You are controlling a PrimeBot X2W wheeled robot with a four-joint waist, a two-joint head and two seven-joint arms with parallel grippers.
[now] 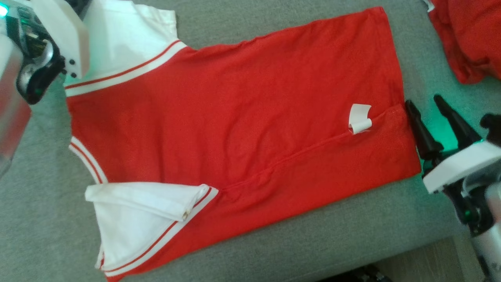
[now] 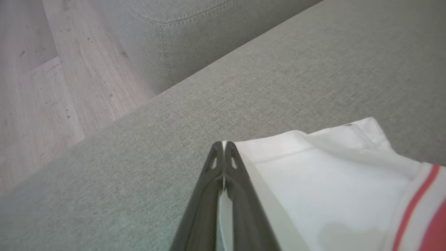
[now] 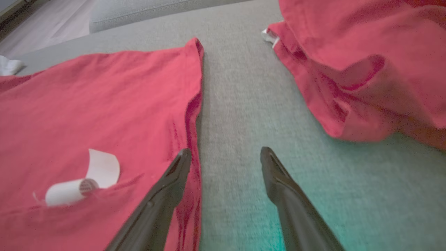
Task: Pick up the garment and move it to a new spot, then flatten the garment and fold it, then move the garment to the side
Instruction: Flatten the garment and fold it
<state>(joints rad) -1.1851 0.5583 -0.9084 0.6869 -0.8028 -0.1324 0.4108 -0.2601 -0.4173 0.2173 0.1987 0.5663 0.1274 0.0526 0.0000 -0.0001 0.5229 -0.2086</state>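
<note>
Red garment (image 1: 242, 117) with white sleeves, spread flat on the grey cushion (image 1: 352, 235). The left gripper (image 2: 223, 146) is pinched tight on the very edge of the upper sleeve (image 2: 331, 174). The right gripper (image 3: 225, 152) gapes wide just beside the hem and has caught nothing. Likely hazards: the thin edge bite may slip under a pull, and a lift by the left arm alone would skew and bunch the body. The lower sleeve (image 1: 148, 199) is doubled over itself — it could be creased into the fold.
</note>
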